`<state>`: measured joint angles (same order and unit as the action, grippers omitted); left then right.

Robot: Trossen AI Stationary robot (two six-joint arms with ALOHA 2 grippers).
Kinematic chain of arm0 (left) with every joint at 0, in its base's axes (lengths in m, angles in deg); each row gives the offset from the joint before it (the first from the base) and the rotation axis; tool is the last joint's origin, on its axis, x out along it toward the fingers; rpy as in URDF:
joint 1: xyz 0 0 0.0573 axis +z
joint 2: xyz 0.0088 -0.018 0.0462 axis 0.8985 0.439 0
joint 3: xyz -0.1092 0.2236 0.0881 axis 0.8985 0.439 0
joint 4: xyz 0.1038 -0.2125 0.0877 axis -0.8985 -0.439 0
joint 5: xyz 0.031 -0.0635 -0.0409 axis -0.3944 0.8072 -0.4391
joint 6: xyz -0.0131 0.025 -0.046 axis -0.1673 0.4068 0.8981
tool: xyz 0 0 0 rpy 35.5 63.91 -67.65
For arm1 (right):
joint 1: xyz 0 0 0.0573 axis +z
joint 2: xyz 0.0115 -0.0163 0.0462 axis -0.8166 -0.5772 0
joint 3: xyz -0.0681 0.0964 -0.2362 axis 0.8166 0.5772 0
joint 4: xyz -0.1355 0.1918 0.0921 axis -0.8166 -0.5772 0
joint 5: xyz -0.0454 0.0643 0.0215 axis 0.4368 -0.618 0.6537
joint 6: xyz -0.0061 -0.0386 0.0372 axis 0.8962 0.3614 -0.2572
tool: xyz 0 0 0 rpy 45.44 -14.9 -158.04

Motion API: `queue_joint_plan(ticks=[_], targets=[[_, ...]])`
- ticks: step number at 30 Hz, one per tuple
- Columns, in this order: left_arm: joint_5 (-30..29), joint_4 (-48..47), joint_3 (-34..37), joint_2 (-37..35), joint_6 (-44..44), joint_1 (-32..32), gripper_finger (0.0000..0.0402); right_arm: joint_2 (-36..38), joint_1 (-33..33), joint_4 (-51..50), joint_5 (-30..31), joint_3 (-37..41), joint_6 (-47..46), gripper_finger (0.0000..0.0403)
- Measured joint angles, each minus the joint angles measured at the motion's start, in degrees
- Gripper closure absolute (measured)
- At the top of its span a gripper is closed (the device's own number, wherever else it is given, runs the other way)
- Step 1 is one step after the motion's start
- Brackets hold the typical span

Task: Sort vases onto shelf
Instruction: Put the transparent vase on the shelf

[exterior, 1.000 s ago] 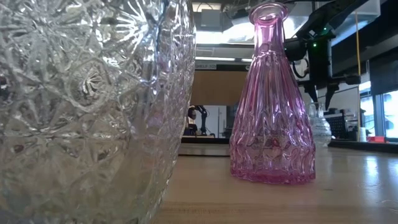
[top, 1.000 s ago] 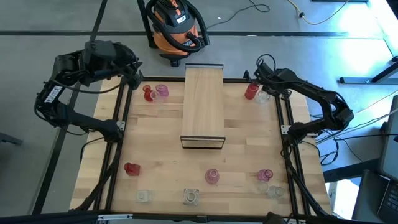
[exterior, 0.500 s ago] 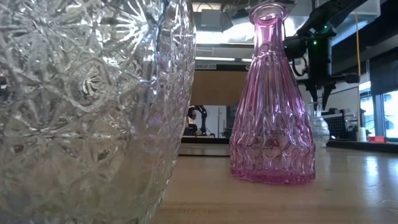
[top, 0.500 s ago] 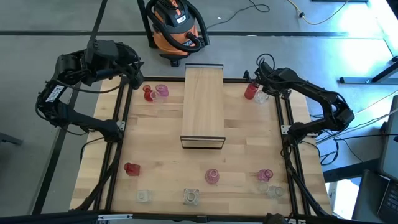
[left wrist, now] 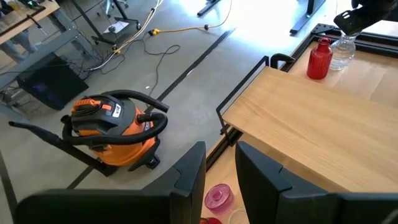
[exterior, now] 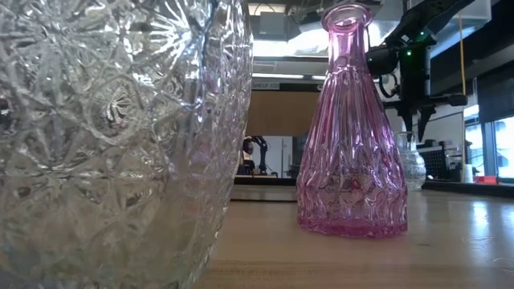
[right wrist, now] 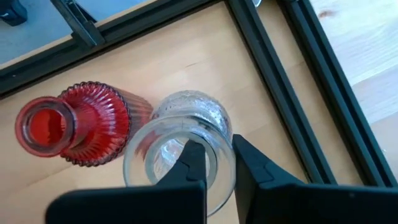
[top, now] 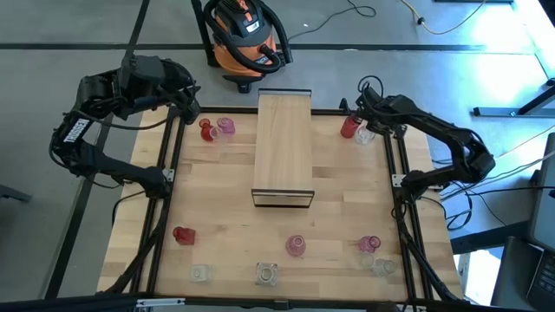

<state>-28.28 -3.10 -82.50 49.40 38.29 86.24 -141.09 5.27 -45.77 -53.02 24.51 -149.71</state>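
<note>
The shelf (top: 284, 143) is a light-wood plank at the table's middle. A clear vase (right wrist: 180, 146) stands beside a red vase (right wrist: 74, 124) at the far right corner, and my right gripper (right wrist: 219, 163) is shut on it from above. Both vases rest on their bases. A red vase (top: 206, 131) and a pink vase (top: 225, 126) stand at the far left. Several more stand along the near edge, among them a pink vase (exterior: 351, 136). My left gripper (left wrist: 221, 168) hangs raised over the far left corner, slightly open and empty. My right gripper pinches the clear vase's rim (right wrist: 227, 144) at its mouth, one finger (right wrist: 194, 163) inside the opening and the other outside. The fingers point steeply down from above. The vase stands upright with its base on the table, close beside the red vase.
A black frame rail (right wrist: 280, 93) runs along the table edge just beside the clear vase. An orange shop vacuum (top: 247, 39) stands on the floor beyond the far edge. Bare tabletop (top: 347, 191) lies between the shelf and the right rail.
My right gripper has shut: the gap between its fingertips has narrowed onto the clear vase's rim while the hand stayed in place. The vase has not moved.
</note>
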Motion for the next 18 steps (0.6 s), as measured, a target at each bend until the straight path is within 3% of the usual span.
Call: queue_joint_plan(ticks=[18], targets=[[-0.01, 2.69, 0.0, 0.09, -0.01, 0.0, 0.0321, 9.23, 0.0, -2.6, -4.26, 0.2, 1.99, 0.0394]])
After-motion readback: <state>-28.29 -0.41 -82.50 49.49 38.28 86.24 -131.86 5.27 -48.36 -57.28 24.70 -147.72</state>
